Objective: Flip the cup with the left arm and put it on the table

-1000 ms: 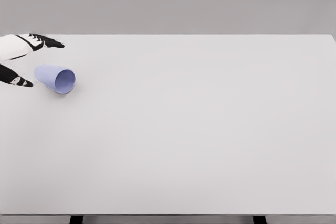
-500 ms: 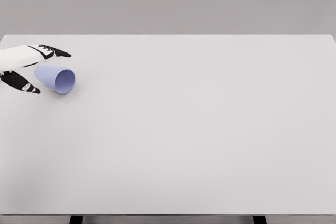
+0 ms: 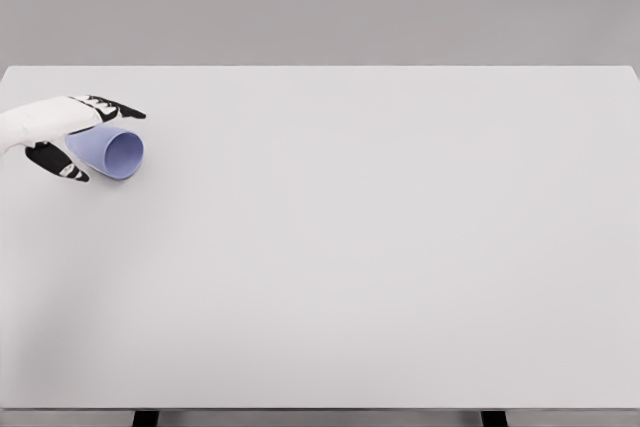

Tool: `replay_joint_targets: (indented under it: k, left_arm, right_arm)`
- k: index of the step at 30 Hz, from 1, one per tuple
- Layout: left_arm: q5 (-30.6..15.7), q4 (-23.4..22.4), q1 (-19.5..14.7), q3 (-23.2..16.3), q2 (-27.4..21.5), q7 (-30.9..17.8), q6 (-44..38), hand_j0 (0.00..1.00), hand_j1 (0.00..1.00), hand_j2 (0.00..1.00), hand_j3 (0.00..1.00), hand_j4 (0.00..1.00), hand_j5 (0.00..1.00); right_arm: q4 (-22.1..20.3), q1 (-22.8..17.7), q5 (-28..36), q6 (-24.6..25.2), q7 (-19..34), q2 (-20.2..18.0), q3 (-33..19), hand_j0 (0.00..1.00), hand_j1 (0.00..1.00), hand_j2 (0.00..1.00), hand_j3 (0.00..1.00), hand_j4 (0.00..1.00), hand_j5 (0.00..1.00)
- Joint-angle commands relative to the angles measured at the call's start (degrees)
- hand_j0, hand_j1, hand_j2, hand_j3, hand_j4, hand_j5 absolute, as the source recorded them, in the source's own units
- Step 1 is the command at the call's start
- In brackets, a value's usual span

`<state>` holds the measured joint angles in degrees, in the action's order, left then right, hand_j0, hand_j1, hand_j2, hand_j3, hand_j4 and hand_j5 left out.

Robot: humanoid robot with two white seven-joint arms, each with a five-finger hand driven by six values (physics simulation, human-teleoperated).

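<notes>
At the left edge of the frame, the left robot hand is spread around the lying cup, not yet grasping; it should close evenly on the cup's sides before lifting from the counter.

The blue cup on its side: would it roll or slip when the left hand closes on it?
Probably rolls: the cup lies sideways on the flat table. Its taper suggests a curved roll. It looks smooth, so the left hand might slip.

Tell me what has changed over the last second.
The left hand has slid rightward from the table's left edge and now brackets the light blue plastic cup, fingers above it and thumb below. The cup stays on its side, unmoved, on the white table.
</notes>
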<state>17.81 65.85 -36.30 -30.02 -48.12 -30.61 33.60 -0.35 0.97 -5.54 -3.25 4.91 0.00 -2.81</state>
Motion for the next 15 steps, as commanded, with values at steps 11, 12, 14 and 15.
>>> replay_joint_targets:
  k: [11,12,14,15]
  left_arm:
    - [3.64,-3.53,-0.62,-0.57,2.68,1.16,-0.02,1.00,1.00,1.00,1.00,1.00,1.00]
    - [3.81,-3.80,-0.62,-0.57,3.21,1.16,-0.11,1.00,1.00,1.00,1.00,1.00,1.00]
    - [4.43,-4.41,-0.97,-0.57,3.39,1.87,-0.20,1.00,1.00,1.00,1.00,1.00,1.00]
    - [5.57,-5.47,-1.06,-0.57,4.00,2.66,-0.29,1.00,1.00,1.00,1.00,1.00,1.00]
  right_arm:
    - [0.00,0.00,0.01,0.00,0.01,0.00,0.00,1.00,1.00,1.00,1.00,1.00,1.00]
    - [0.00,0.00,0.01,0.00,0.01,0.00,0.00,1.00,1.00,1.00,1.00,1.00,1.00]
    - [0.00,0.00,0.01,0.00,0.01,0.00,0.00,1.00,1.00,1.00,1.00,1.00,1.00]
    - [0.00,0.00,0.01,0.00,0.01,0.00,0.00,1.00,1.00,1.00,1.00,1.00,1.00]
